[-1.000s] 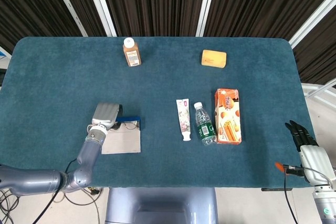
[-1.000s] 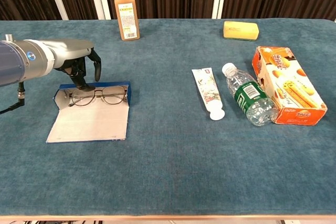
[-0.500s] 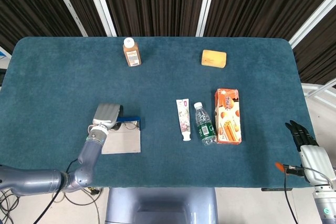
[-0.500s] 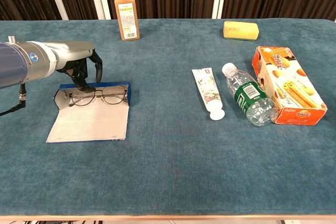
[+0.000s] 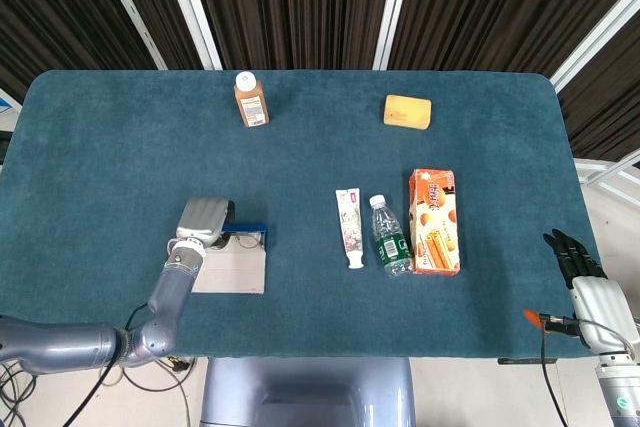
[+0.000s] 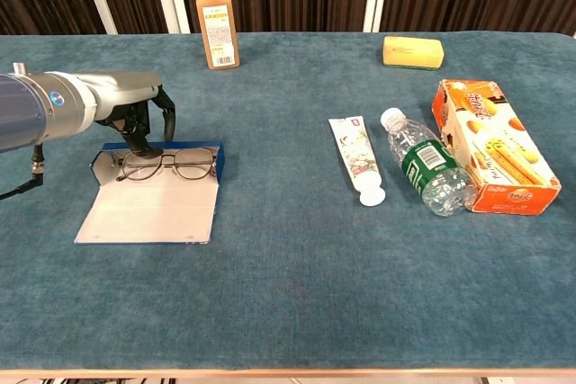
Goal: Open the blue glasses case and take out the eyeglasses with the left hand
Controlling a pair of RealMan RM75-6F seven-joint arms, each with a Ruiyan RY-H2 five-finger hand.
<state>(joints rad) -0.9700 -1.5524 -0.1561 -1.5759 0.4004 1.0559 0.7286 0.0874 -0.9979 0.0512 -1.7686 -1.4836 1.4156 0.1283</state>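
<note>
Left hand (image 6: 135, 114) closes on the back wall of the open blue glasses case (image 6: 148, 209).

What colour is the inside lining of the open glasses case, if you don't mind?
Pale grey-beige, framed by blue edges; the glasses case lining shows best in the chest view.
</note>
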